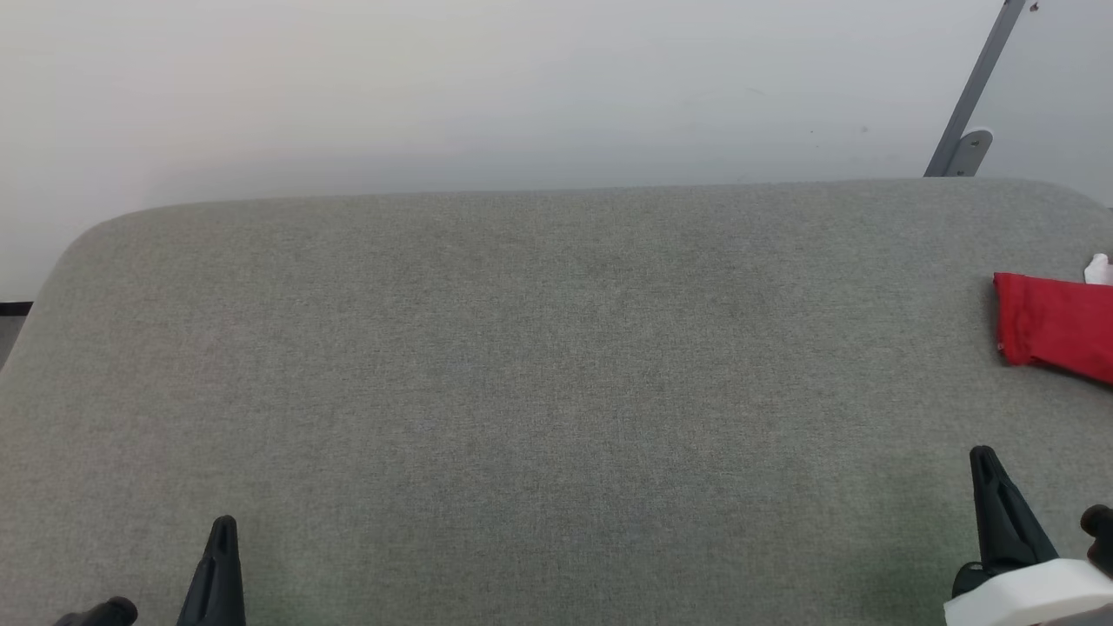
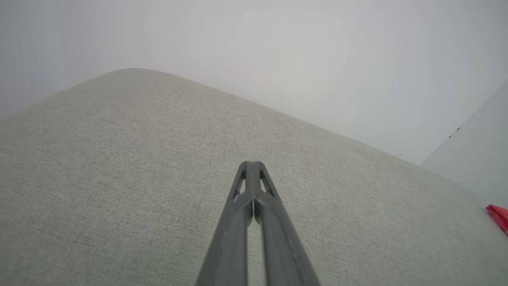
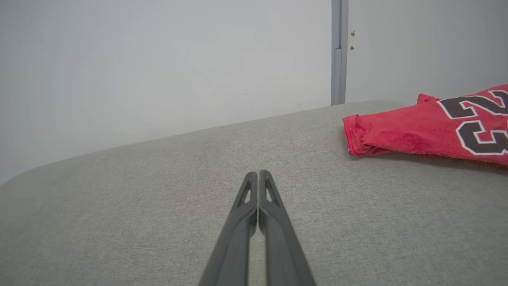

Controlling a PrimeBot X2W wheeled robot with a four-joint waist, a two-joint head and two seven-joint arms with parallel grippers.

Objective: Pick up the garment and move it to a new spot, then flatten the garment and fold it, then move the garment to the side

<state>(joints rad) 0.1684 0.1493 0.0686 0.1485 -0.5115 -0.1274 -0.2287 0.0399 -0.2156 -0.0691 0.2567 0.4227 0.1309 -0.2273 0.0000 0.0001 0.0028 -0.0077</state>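
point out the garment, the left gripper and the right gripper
garment [image 3: 397, 131], right wrist view, on its red cloth
left gripper [image 2: 252, 163], left wrist view, between the shut fingertips
right gripper [image 3: 258, 173], right wrist view, between the shut fingertips

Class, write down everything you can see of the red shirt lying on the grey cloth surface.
The shirt is red, soft-looking cloth, with large black, white-edged numerals on top. It looks folded and lies flat near the right end of the grey surface, partly cut off by the picture edge. A bit of white shows at its far side. Only the surface touches it; the right hand is apart.
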